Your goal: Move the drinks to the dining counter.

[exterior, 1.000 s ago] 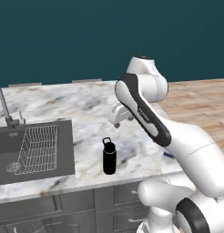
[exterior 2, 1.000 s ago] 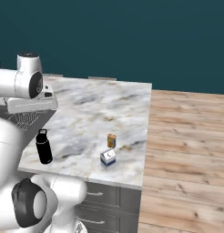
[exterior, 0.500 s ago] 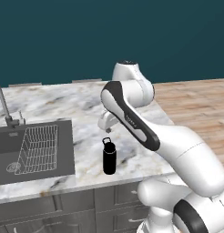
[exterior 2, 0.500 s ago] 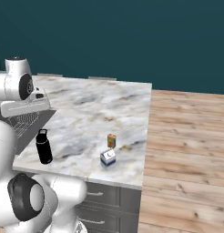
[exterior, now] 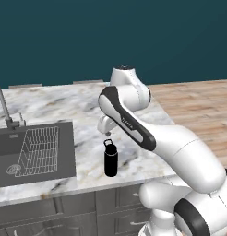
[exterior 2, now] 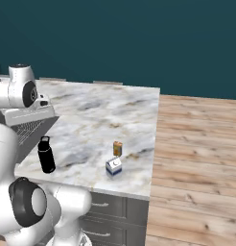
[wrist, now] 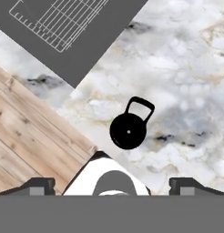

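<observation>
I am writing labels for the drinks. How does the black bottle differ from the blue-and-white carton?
The black bottle is tall, round and dark, with a cap loop; the blue-and-white carton is short, boxy and pale. The bottle stands near the sink; the carton stands nearer the counter's floor-side end. Both stand upright near the front edge, untouched.
</observation>
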You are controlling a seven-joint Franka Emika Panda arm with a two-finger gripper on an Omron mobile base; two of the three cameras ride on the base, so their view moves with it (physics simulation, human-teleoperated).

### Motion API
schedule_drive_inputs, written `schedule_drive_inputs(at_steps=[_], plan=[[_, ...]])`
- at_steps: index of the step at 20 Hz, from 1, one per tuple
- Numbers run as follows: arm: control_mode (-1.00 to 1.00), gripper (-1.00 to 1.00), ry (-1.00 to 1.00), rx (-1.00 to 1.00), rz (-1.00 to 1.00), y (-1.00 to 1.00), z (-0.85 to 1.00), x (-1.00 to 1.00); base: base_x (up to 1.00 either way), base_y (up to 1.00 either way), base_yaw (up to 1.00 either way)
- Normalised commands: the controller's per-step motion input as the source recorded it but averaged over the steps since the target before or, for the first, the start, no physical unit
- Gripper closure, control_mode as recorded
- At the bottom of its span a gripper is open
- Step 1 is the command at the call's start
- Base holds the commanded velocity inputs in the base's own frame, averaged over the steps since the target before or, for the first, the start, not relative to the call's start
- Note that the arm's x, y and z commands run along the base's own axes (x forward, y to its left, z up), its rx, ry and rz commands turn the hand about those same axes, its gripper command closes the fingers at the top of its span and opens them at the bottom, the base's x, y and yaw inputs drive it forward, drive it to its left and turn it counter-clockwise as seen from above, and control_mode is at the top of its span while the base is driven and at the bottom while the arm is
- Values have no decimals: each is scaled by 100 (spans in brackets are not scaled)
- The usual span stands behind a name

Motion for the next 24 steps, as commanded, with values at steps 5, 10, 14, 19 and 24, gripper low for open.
schedule_drive_inputs(at_steps=[5, 10, 14, 19, 24], plan=[[-100, -100, 0, 0, 1, 1, -32, 19, 0, 0, 0], [-100, -100, 0, 0, 3, 0, -28, 14, 0, 0, 0], [-100, -100, 0, 0, 4, 0, -23, 0, 0, 0, 0], [-100, -100, 0, 0, 3, 0, -20, 0, 0, 0, 0], [-100, -100, 0, 0, 4, 0, -27, 0, 0, 0, 0]])
